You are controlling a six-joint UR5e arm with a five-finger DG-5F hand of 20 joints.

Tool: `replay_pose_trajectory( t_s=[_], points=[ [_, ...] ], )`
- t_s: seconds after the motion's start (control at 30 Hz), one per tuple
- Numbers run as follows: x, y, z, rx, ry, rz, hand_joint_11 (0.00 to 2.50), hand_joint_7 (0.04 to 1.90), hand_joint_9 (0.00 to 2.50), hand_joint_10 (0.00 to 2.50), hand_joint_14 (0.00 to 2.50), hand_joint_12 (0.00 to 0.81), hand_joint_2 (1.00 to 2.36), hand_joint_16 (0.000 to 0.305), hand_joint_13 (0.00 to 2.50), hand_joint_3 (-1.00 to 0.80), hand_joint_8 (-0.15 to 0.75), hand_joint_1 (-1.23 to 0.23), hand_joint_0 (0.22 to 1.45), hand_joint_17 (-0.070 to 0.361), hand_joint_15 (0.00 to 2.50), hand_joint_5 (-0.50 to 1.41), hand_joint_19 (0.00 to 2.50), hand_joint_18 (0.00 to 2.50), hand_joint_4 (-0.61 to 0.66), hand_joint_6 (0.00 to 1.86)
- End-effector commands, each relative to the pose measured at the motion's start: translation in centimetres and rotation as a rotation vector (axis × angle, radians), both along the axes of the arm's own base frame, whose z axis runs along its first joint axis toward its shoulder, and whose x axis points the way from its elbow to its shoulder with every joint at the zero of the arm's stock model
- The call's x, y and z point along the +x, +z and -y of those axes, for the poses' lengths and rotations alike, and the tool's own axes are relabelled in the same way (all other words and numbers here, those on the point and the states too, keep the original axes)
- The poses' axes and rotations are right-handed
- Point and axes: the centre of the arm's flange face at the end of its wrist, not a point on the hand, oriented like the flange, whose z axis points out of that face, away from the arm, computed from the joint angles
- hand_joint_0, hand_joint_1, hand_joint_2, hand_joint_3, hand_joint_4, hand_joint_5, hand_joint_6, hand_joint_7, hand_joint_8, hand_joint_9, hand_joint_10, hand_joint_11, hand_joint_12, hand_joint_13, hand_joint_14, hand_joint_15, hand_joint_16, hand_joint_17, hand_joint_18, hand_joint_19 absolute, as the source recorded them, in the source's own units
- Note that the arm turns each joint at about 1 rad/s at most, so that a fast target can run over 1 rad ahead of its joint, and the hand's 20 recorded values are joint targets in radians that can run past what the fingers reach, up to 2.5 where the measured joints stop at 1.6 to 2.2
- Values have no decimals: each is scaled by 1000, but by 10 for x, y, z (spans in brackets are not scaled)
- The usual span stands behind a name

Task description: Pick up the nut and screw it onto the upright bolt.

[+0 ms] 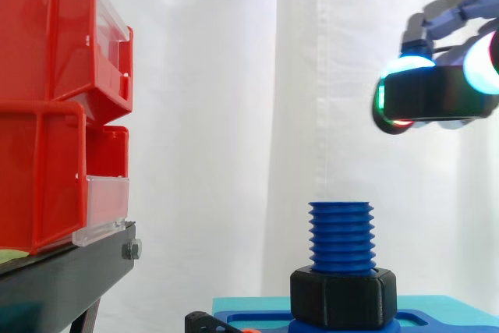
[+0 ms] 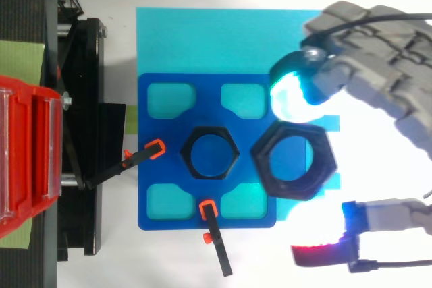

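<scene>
Pinching the nut (image 1: pixel 437 95) between glowing pads (image 1: pixel 407 65), the hand (image 2: pixel 378 52) hovers above and beside the bolt (image 1: pixel 341 235); brought down off-centre or tilted, the nut could jam on the threads or slip free.

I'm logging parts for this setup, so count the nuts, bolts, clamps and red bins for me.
Black nuts: 2, held nut, seated nut
Blue bolt: 1
Orange-tipped clamps: 2, left clamp, lower clamp
Red bins: 2, upper bin, lower bin
Total: 7
</scene>
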Motion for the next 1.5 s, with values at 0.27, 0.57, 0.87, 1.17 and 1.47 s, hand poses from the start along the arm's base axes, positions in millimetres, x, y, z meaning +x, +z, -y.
replay_pose_trajectory(
  t_s=[0.27,0.57,0.87,1.17,1.47],
  points=[
    [40,-22,-3,-9,58,82,102,1429,443,2,0,379,1000,55,388,-500,346,-659,536,123,0,-194,22,491,336,520],
    [52,-38,2,20,105,87,95,1431,441,3,0,377,1000,54,390,-500,345,-657,536,122,0,-194,23,494,335,519],
    [54,-38,18,26,122,85,94,1431,439,4,0,378,1000,54,392,-500,345,-656,535,122,0,-194,26,494,332,519],
    [52,-42,28,30,122,49,103,1434,442,3,0,377,1000,54,394,-500,346,-655,535,122,0,-194,34,496,336,518],
    [47,-48,31,65,121,14,95,1434,442,3,0,376,1000,54,396,-500,345,-654,534,122,0,-195,31,496,334,518]
  ],
)
